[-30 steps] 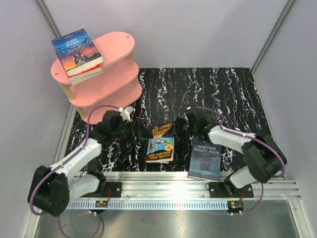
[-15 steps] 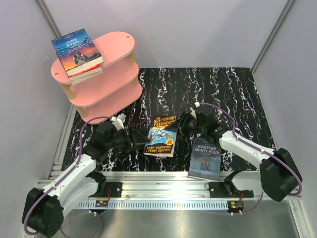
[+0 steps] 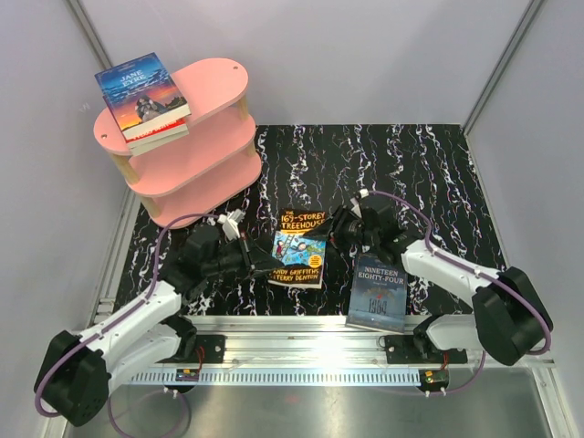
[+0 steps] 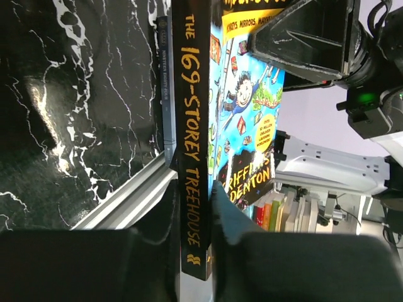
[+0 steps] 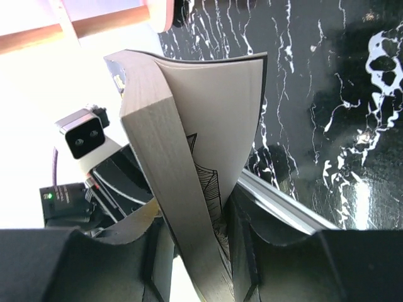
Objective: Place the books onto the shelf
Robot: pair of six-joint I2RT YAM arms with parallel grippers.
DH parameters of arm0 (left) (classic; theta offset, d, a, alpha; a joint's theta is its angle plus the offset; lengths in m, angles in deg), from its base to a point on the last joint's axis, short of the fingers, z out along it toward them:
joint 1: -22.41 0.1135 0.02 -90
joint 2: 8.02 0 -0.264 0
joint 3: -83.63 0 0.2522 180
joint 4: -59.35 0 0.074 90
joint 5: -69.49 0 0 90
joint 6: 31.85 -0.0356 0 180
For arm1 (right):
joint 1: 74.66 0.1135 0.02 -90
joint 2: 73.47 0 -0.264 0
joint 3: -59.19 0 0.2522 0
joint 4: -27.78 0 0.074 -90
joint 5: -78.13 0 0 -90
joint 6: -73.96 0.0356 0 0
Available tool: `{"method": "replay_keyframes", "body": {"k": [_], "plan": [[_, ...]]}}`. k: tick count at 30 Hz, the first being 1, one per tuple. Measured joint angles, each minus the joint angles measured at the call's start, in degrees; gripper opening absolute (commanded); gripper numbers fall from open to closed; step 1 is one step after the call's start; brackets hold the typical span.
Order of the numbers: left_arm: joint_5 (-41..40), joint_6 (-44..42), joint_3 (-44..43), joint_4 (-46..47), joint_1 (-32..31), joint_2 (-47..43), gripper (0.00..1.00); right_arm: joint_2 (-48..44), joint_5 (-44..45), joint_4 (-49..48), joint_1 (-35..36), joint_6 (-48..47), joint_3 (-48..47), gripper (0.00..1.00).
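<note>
- "Nineteen Eighty-Four" (image 3: 377, 292): dark blue paperback, flat and face up at the mat's near edge, 4 o'clock of the held book. Untouched; likely awaiting its turn.
- "169-Storey Treehouse" (image 3: 299, 251): black spine with yellow lettering, blue cartoon cover. It is raised off the mat at centre, apparently shared between both arms for a handover or regrip.
- Left gripper (image 3: 255, 264): at the book's 9 o'clock, fingers (image 4: 165, 217) clamped across the spine.
- Right gripper (image 3: 330, 232): at its 2 o'clock, fingers pinching the page block, back cover bowed outward.
- Pink shelf (image 3: 214, 91): at 10 o'clock, far left. "Jane Eyre" (image 3: 139, 91) lies flat on top, over a red-edged book (image 3: 162, 133).
</note>
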Motion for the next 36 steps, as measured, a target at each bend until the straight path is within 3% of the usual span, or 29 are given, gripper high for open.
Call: {"method": "replay_keyframes", "body": {"k": [4, 6, 8, 9, 13, 23, 29, 36], "plan": [[-2.1, -0.5, -1.3, -2.5, -0.3, -0.1, 0.0, 1.4, -0.1, 1.6, -0.1, -0.7, -2.0, 0.0], [-3.4, -1.1, -2.5, -4.5, -0.4, -1.0, 0.0, 1.6, 0.0, 3.5, -0.1, -1.7, -3.9, 0.17], [-4.7, -2.0, -4.0, -6.8, -0.6, -2.5, 0.0, 1.6, -0.1, 6.7, -0.1, -3.5, -7.0, 0.62], [-5.1, -2.5, -4.9, -7.9, -0.5, -3.2, 0.0, 1.5, 0.0, 8.3, -0.1, -4.1, -8.5, 0.99], [-5.6, -6.3, -8.9, -13.7, 3.2, -6.1, 0.0, 0.8, 2.1, 18.9, -0.9, -8.9, -18.1, 1.0], [-3.0, -12.9, -20.8, -24.5, 23.1, -2.8, 0.0, -10.0, 6.1, 38.0, -7.2, -20.8, -37.8, 1.0], [1.5, -14.3, -26.3, -21.4, 31.0, 2.1, 0.0, -11.7, 6.1, 42.4, -7.2, -22.5, -35.9, 1.0], [-0.2, -16.0, -27.5, -23.9, 37.2, 3.6, 0.0, -12.3, 5.9, 45.9, -7.2, -22.4, -30.1, 1.0]]}}
